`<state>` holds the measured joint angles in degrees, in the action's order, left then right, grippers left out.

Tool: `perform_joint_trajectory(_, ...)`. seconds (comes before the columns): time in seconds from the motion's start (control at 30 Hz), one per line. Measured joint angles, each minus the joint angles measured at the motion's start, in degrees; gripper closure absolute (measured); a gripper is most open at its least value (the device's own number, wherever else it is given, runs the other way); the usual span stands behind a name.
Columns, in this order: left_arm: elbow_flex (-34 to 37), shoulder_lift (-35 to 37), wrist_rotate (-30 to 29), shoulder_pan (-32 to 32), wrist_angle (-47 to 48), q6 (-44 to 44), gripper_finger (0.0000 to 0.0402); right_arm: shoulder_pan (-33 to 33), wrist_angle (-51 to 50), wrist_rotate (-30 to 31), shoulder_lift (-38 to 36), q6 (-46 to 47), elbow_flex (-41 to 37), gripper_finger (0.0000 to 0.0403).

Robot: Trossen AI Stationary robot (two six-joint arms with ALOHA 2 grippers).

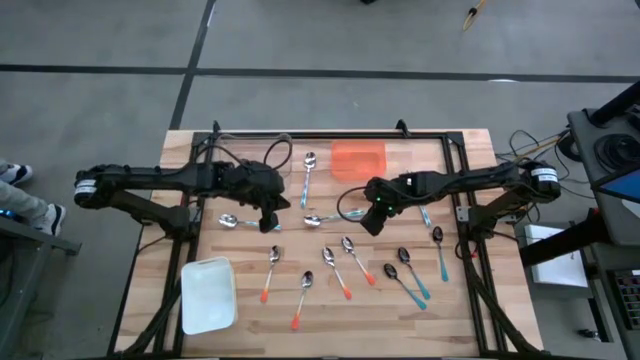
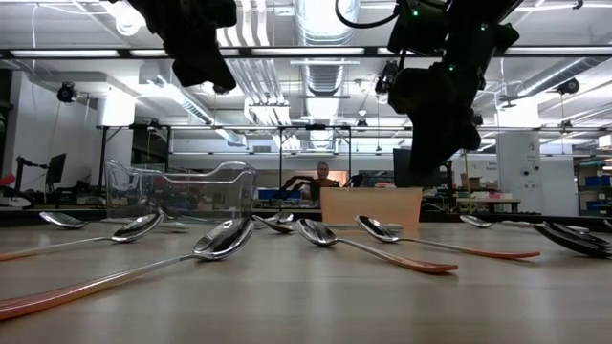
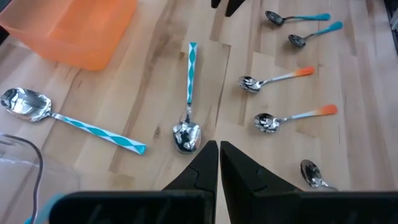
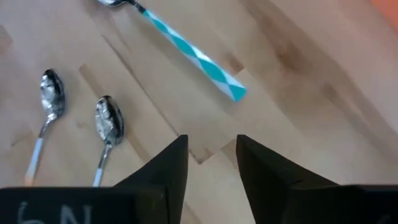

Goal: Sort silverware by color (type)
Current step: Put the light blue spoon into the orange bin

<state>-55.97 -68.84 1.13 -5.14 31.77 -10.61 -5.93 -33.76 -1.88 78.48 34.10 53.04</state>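
Observation:
Spoons lie flat on the wooden table (image 1: pixel 250 335). Light-blue-handled ones are at the middle (image 1: pixel 325 218), far middle (image 1: pixel 308 178) and left (image 1: pixel 232 221). Several orange-handled ones (image 1: pixel 335 270) lie toward the near edge, and teal-handled dark ones (image 1: pixel 410 272) at the near right. My left gripper (image 1: pixel 270 222) is shut and empty, hovering just left of the middle spoon's bowl (image 3: pixel 186 135). My right gripper (image 1: pixel 372 222) is open and empty, hovering by that spoon's handle end (image 4: pixel 233 92). Both are raised clear of the table in the low view.
An orange bin (image 1: pixel 358 158) stands at the far middle, a white tray (image 1: pixel 208 293) at the near left, and a clear container (image 2: pixel 182 191) at the far left. A black frame (image 1: pixel 465 200) runs around the table. A person (image 2: pixel 323 175) sits in the room behind.

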Motion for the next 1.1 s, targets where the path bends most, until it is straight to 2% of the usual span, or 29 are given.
perform_joint_trajectory(0.2, 0.3, -0.2, -0.1, 0.5, -0.3, 0.8, 0.0402, 0.3, -0.1, -13.5, 0.0, 6.6, 0.0, 0.0275)
perform_joint_trajectory(0.27, 0.3, -0.6, -0.1, 0.6, -0.3, 1.4, 0.0402, 1.0, -0.1, -15.9, 0.0, 8.3, 0.0, 0.0279)
perform_joint_trajectory(0.47, 0.4, -2.3, -0.1, 0.6, -0.4, 3.0, 0.0402, 3.3, -0.8, -17.1, 0.0, 12.1, 0.0, 0.0281)
perform_joint_trajectory(0.73, 0.4, -5.0, -0.1, 0.6, -0.9, 6.8, 0.0402, 4.9, -5.7, -26.0, 0.0, 20.2, 0.0, 0.0282)
perform_joint_trajectory(0.87, 0.4, -6.1, -0.2, 0.6, -2.1, 7.1, 0.0402, 6.5, -8.1, -28.5, 0.0, 23.0, 0.0, 0.0283)
perform_joint_trajectory(1.1, 0.4, -7.6, -0.2, 0.6, -2.4, 7.2, 0.0402, 8.8, -12.8, -30.3, 0.0, 23.1, 0.0, 0.0282)
